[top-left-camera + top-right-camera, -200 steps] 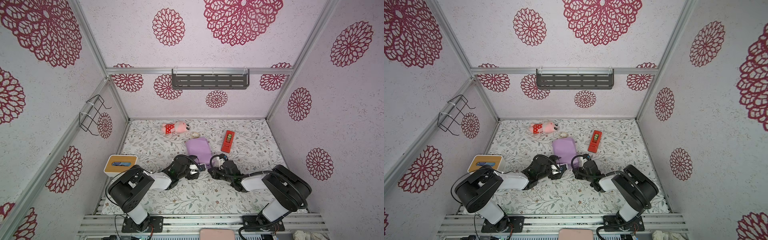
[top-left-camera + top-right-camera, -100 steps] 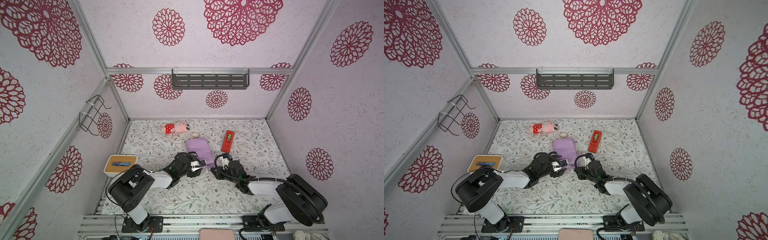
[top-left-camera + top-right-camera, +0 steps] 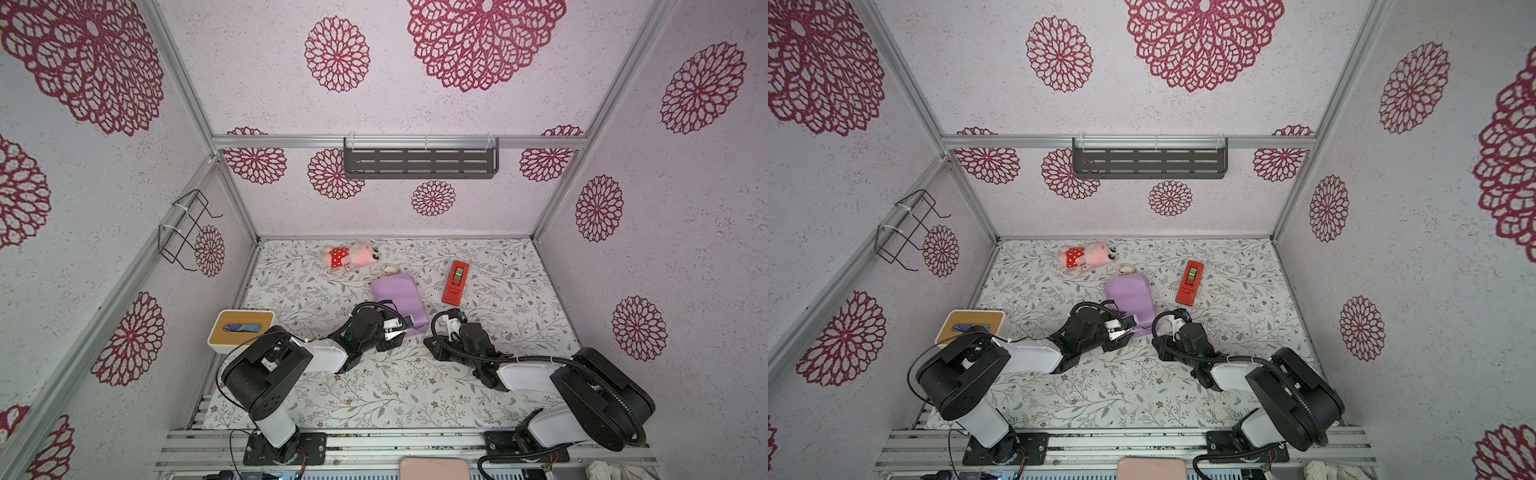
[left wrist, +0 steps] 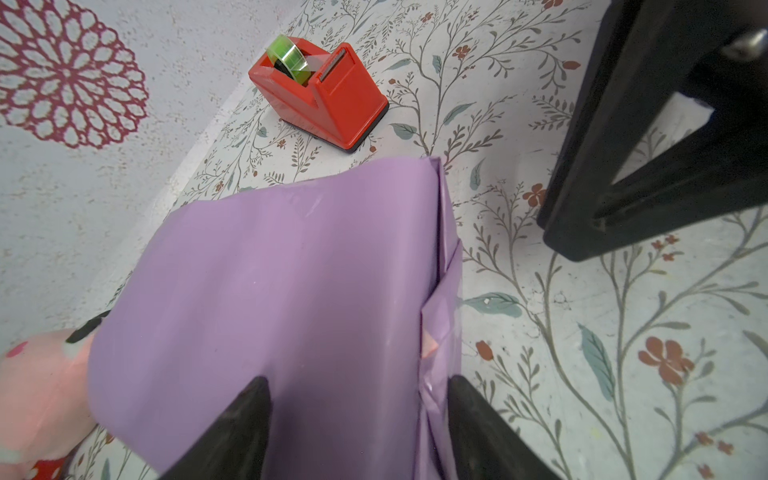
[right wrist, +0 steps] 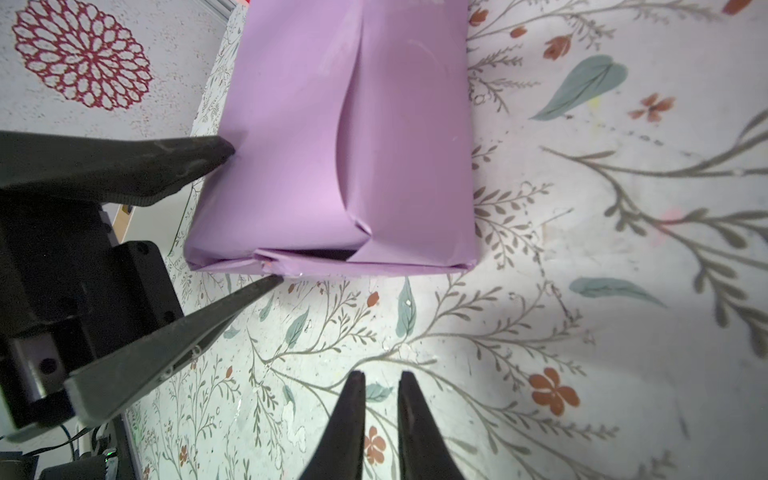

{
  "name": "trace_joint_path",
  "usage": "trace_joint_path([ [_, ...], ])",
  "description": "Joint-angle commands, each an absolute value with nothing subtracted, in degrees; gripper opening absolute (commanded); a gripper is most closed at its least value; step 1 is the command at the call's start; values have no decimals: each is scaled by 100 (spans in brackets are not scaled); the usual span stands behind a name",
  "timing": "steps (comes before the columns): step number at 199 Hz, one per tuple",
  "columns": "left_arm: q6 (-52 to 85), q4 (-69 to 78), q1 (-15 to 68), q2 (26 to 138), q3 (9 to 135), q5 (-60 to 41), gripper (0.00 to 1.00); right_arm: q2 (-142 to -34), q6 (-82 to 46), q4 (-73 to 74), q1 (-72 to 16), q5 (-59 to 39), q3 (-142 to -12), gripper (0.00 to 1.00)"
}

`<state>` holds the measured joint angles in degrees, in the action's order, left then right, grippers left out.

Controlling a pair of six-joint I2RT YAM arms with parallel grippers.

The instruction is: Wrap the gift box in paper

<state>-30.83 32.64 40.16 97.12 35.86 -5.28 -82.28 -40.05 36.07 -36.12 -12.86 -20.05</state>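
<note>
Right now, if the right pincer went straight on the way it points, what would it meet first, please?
Probably the near end of the paper wrapped around the box; only bare floral tabletop lies between it and the right pincer, though depth is uncertain.

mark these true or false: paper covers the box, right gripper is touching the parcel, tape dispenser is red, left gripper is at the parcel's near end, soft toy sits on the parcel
1. Paper covers the box: true, only lilac shows.
2. Right gripper is touching the parcel: false, it is nearly closed, holding nothing, apart from it.
3. Tape dispenser is red: true.
4. Left gripper is at the parcel's near end: true, its jaws are spread.
5. Soft toy sits on the parcel: false, it lies on the table behind it.
</note>
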Motion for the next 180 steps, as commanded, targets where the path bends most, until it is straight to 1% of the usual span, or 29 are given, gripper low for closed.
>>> trace_joint_path([
  [1,-2973,3117,3940,9752,3712,-702,69,-8223,-3939,3802,-3578,-1341,-1986,19],
  [34,-2793,2963,3902,9765,3810,-789,66,-8190,-3955,3806,-3577,-1334,-1929,18],
  [116,-2596,2384,3859,9861,4034,-919,49,-8182,-3983,3879,-3582,-1309,-1848,18],
  [180,-2470,2167,3795,9905,4091,-1026,40,-8183,-4030,3933,-3578,-1310,-1811,17],
])
